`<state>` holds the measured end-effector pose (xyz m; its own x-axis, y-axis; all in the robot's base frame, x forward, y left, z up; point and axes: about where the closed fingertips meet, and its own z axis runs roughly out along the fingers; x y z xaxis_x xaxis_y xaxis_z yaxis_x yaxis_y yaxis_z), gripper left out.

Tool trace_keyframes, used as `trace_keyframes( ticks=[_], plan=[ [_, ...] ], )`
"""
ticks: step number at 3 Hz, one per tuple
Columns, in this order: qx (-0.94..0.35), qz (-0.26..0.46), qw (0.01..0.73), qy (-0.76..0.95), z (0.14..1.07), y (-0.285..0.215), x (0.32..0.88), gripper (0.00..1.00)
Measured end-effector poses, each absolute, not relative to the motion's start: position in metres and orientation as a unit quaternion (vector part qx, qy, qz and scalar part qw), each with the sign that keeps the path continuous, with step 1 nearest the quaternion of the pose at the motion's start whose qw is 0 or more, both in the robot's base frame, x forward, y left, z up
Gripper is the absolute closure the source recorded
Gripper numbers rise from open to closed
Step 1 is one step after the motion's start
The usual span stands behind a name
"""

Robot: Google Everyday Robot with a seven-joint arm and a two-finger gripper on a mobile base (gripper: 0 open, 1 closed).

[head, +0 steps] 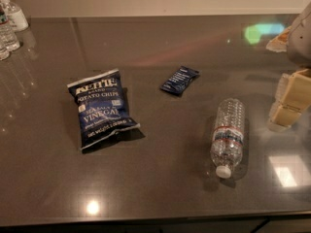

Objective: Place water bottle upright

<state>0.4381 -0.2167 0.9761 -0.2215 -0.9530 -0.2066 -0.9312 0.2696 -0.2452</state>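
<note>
The water bottle (227, 136) lies on its side on the dark countertop (160, 188), right of centre. It is clear and ribbed, with a red and blue label band around its middle, and its white cap (223, 171) points toward the front edge. My gripper (289, 100), with cream-coloured parts, comes in from the right edge of the view. It sits to the right of the bottle's upper half, apart from it, and nothing shows in it.
A blue bag of potato chips (102, 108) lies left of centre. A small dark blue packet (179, 80) lies behind the bottle. A white-labelled pump bottle (12, 11) and clear bottles (7, 35) stand at the far left edge. The counter's front edge runs along the bottom.
</note>
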Motion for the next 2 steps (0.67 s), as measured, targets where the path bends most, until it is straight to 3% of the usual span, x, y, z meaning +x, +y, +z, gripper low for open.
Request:
trace_keyframes(
  ticks=[2],
  plan=[
    [-0.609, -0.035, 0.163, 0.776, 0.9776, -0.2145, 0.4387, 0.00]
  ],
)
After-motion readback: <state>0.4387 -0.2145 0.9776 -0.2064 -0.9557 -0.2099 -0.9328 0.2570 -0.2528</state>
